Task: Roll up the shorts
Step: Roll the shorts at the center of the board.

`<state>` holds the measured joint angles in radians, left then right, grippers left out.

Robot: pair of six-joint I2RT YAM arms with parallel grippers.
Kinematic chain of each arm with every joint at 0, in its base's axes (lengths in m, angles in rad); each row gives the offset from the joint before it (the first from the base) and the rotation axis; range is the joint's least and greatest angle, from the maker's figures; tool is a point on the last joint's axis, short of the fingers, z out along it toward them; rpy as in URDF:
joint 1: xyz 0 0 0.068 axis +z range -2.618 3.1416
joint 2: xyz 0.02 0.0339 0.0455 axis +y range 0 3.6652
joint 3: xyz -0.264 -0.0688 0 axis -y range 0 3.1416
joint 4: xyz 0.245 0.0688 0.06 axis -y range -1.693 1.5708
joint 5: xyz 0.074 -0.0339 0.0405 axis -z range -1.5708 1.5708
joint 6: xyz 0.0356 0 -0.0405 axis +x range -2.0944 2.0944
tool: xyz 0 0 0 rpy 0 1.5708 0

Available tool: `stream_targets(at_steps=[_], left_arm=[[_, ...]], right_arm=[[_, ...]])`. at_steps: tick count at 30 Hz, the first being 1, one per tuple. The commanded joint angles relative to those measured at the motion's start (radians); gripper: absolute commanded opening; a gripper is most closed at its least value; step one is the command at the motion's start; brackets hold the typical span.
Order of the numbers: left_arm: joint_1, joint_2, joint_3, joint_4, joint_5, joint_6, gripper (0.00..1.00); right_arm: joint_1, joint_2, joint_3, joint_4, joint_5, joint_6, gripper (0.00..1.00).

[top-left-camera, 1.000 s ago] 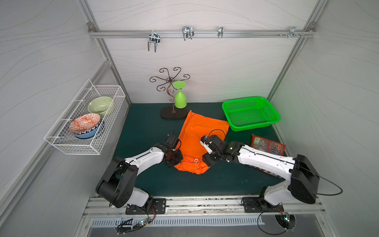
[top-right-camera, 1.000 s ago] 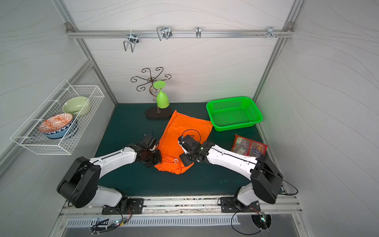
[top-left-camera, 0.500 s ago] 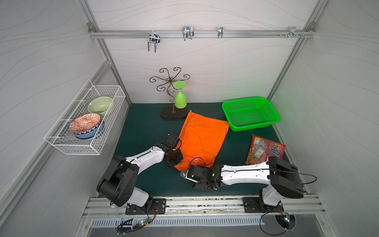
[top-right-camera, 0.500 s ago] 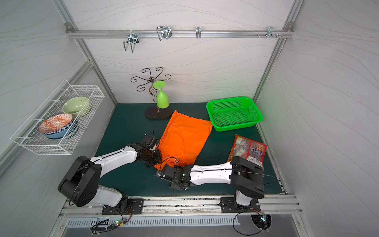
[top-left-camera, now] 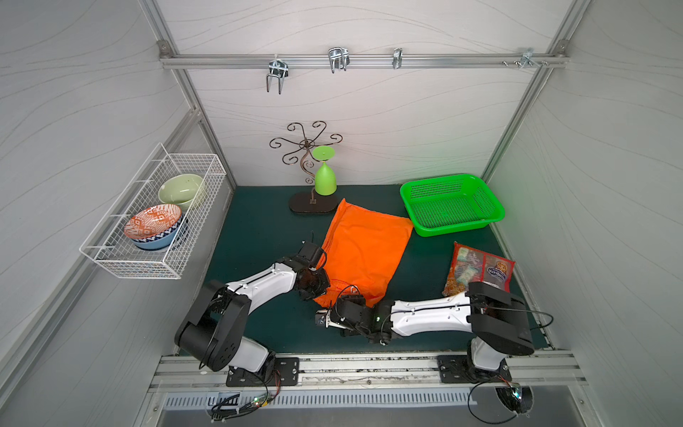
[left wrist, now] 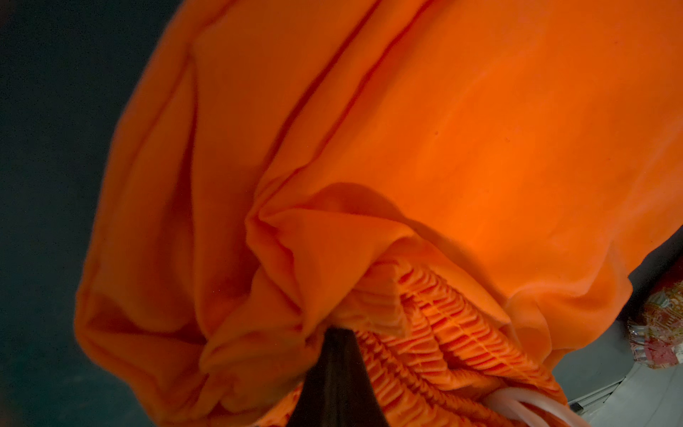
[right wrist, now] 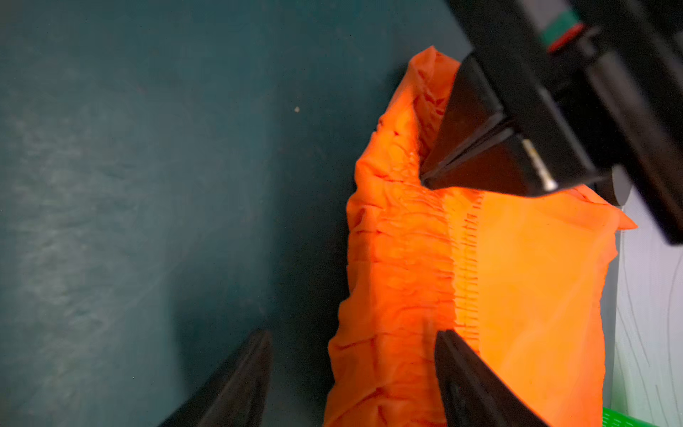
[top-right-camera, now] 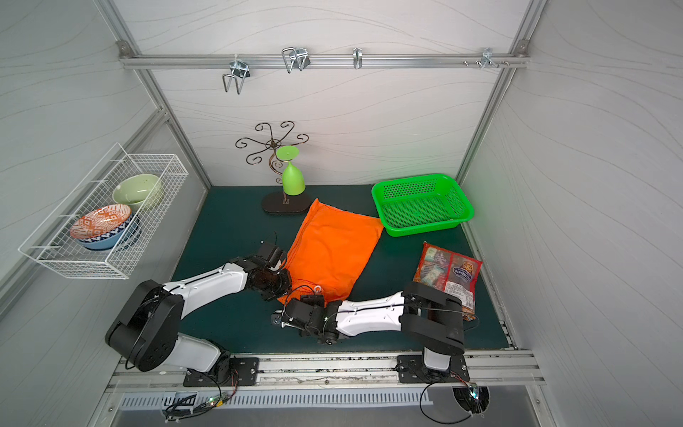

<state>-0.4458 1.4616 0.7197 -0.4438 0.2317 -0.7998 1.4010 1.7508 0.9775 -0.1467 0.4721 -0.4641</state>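
The orange shorts [top-left-camera: 366, 251] [top-right-camera: 332, 251] lie flat on the dark green mat, their gathered waistband [right wrist: 399, 266] at the near end. My left gripper [top-left-camera: 314, 292] [top-right-camera: 275, 292] [left wrist: 338, 334] is shut on the waistband's near-left corner; in the right wrist view its closed black tips [right wrist: 425, 177] pinch the cloth. My right gripper [top-left-camera: 323, 319] [top-right-camera: 279, 319] [right wrist: 351, 340] stands open low at the near edge of the waistband. The bunched waistband lies between its jaws, against one finger [right wrist: 454, 362], with a gap of mat before the other finger [right wrist: 255, 355].
A green plastic basket [top-left-camera: 452, 203] stands at the back right. A red snack packet [top-left-camera: 480, 270] lies at the right, next to the right arm's elbow. A wire stand holding a green glass [top-left-camera: 325, 181] is behind the shorts. A wall basket [top-left-camera: 155, 218] holds bowls.
My right gripper left the top of the shorts' near end and swung down to the near edge of the waistband. The shorts now lie flatter. The left gripper kept its hold.
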Motion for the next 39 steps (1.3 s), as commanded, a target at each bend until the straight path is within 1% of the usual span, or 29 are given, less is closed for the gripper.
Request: stream_targets(at_steps=[1,3,12,16,18,23,26,28,30,33,37,39], left_arm=[[0.012,0.042,-0.012,-0.012,-0.055,-0.001,0.01],[0.012,0.040,-0.013,-0.013,-0.057,0.001,0.01],[0.013,0.032,-0.004,-0.020,-0.054,-0.002,0.01],[0.013,0.038,0.001,-0.021,-0.054,-0.003,0.01],[0.015,0.042,0.004,-0.026,-0.054,-0.001,0.00],[0.021,0.031,0.007,-0.026,-0.047,-0.009,0.00],[0.029,0.021,0.017,-0.035,-0.040,-0.011,0.02],[0.036,0.018,0.025,-0.041,-0.036,-0.009,0.05],[0.048,0.016,0.035,-0.052,-0.030,-0.007,0.09],[0.078,0.001,0.047,-0.065,-0.009,-0.003,0.16],[0.109,-0.044,0.072,-0.092,-0.006,0.010,0.27],[0.118,-0.053,0.088,-0.105,-0.013,0.022,0.29]], right_arm=[[-0.026,0.029,0.011,-0.019,-0.045,-0.007,0.73],[-0.038,0.025,0.004,-0.021,-0.064,0.008,0.73],[-0.111,0.049,-0.011,-0.034,-0.048,0.093,0.73],[-0.129,0.065,-0.025,-0.039,-0.063,0.140,0.70],[-0.133,0.082,-0.020,-0.053,-0.067,0.152,0.65],[-0.155,0.097,-0.004,-0.097,-0.147,0.192,0.32],[-0.164,0.082,-0.009,-0.102,-0.169,0.213,0.19],[-0.167,0.067,-0.010,-0.105,-0.188,0.223,0.14],[-0.168,0.059,-0.010,-0.111,-0.208,0.229,0.12],[-0.171,0.060,-0.005,-0.133,-0.252,0.237,0.07],[-0.175,0.059,0.010,-0.170,-0.342,0.269,0.03],[-0.181,0.047,0.009,-0.174,-0.399,0.291,0.02]])
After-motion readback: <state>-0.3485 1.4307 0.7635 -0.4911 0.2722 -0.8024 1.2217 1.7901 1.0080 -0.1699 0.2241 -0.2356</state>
